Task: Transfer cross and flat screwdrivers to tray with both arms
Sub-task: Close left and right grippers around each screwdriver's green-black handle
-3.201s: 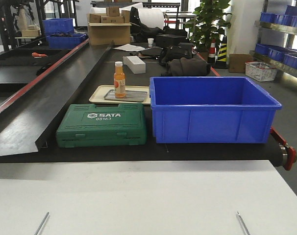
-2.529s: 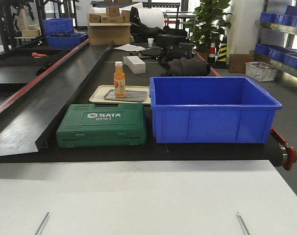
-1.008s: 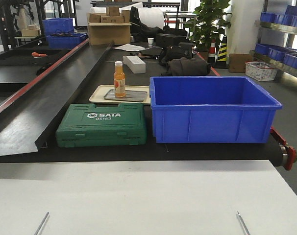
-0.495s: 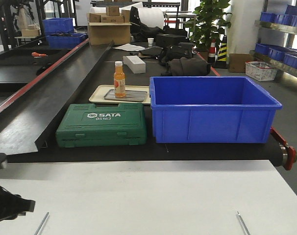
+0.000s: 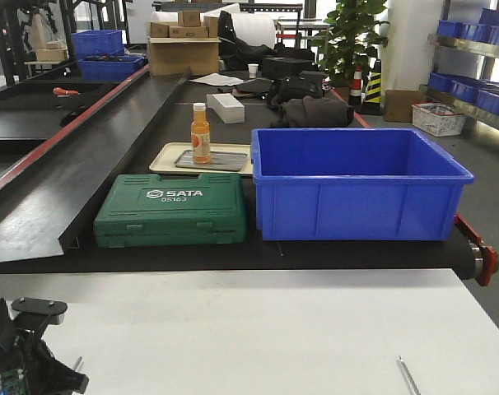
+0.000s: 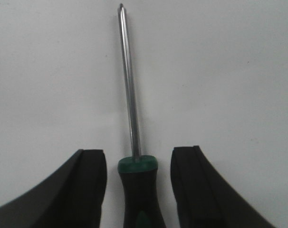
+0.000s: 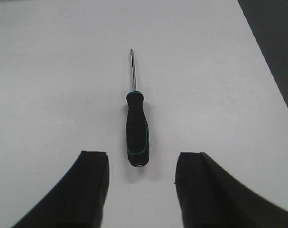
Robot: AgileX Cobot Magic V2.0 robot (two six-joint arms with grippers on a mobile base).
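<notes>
In the left wrist view a screwdriver lies on the white table, its black-and-green handle (image 6: 137,190) between the two fingers of my open left gripper (image 6: 138,154), with a gap on each side. Its silver shaft (image 6: 129,85) points away and ends in a pointed, cross-like tip. My right gripper (image 7: 141,156) is open too, and the other screwdriver (image 7: 136,128) lies just ahead of it, butt end level with the fingertips. The grey metal tray (image 5: 225,160) sits far back on the black belt. My left arm (image 5: 15,350) shows at the front view's bottom left.
A green SATA tool case (image 5: 171,210) and a big blue bin (image 5: 356,185) stand on the belt between the white table (image 5: 249,329) and the grey tray. That tray rests in a beige tray (image 5: 160,156), with an orange bottle (image 5: 201,132) standing on it.
My left arm has come into the front view at the bottom left and moved in over the left screwdriver's handle. Everything on the belt is unmoved.
</notes>
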